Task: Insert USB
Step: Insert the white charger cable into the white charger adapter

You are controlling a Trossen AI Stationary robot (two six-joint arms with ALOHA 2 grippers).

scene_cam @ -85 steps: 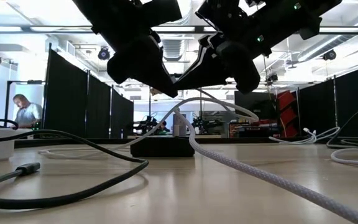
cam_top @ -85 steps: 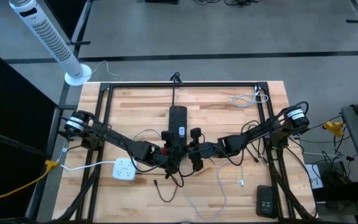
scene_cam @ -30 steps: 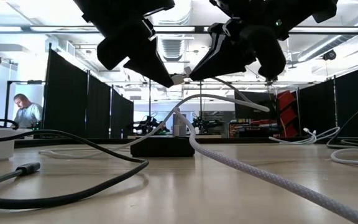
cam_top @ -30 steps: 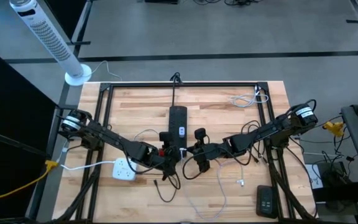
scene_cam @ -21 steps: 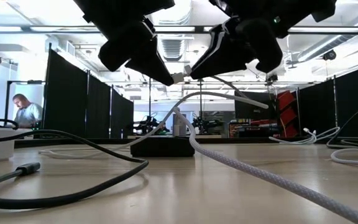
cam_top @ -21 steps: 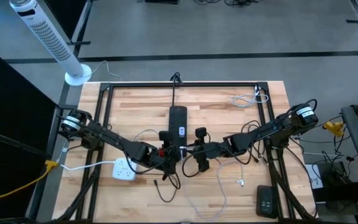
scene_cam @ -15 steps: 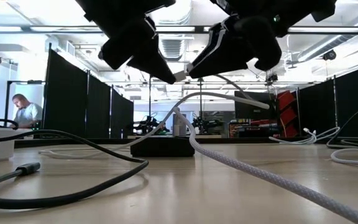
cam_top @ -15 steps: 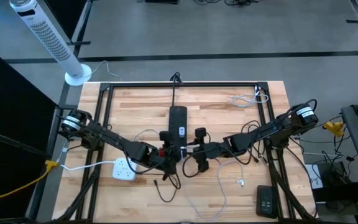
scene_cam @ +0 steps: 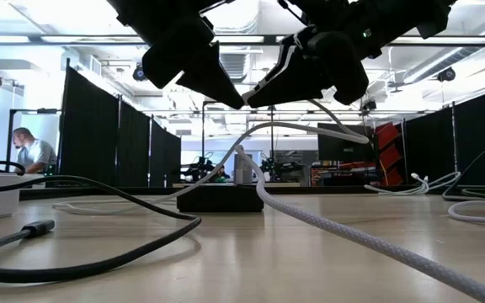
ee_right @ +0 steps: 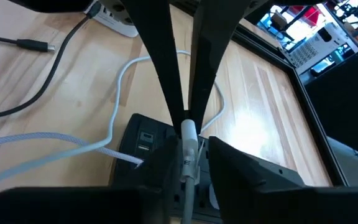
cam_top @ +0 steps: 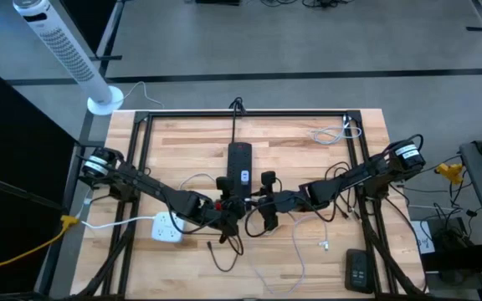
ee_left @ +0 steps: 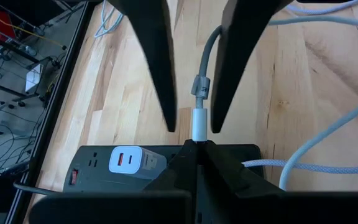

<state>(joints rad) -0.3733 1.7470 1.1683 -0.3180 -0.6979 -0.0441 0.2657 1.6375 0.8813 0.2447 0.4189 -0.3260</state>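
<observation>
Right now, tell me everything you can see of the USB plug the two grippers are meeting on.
The USB plug has a white, plastic-looking body with a grey collar and a grey cable behind it. It hangs above the black power strip, not inserted. The left gripper is shut on it; the right gripper is closing around the same connector from the opposite side.

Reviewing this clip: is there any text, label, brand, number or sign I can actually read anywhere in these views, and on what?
None can be read.
White charger on the black power strip: a blue mark, no legible text.
Black device at the table's near right corner: markings too small.
Equipment beyond the table: labels blurred.
</observation>
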